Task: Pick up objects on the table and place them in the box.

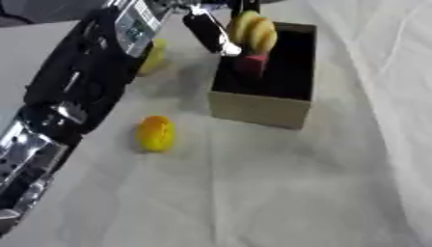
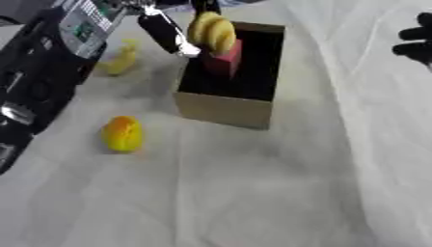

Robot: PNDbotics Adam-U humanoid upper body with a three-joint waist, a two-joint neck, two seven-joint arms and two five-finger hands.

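White cloth covers the counter (image 1: pixel 278 193). Left hand (image 1: pixel 221 34), fingers clamped on striped bread roll (image 1: pixel 253 30), hovers over brown cardboard box (image 1: pixel 262 108); release follows, then the yellow-orange oval fruit (image 1: pixel 156 133).

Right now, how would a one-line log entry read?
left robot hand: holding bread roll over box | pink block: inside | orange-yellow fruit: on table

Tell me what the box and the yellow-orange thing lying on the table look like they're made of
The box looks like cardboard: flat matte tan walls with straight folded edges and a dark inside. The yellow-orange thing looks like a plastic or foam toy fruit: smooth, rounded, evenly bright colour with a slight sheen; which of the two I cannot tell. The table seems covered in white cloth, showing soft creases.
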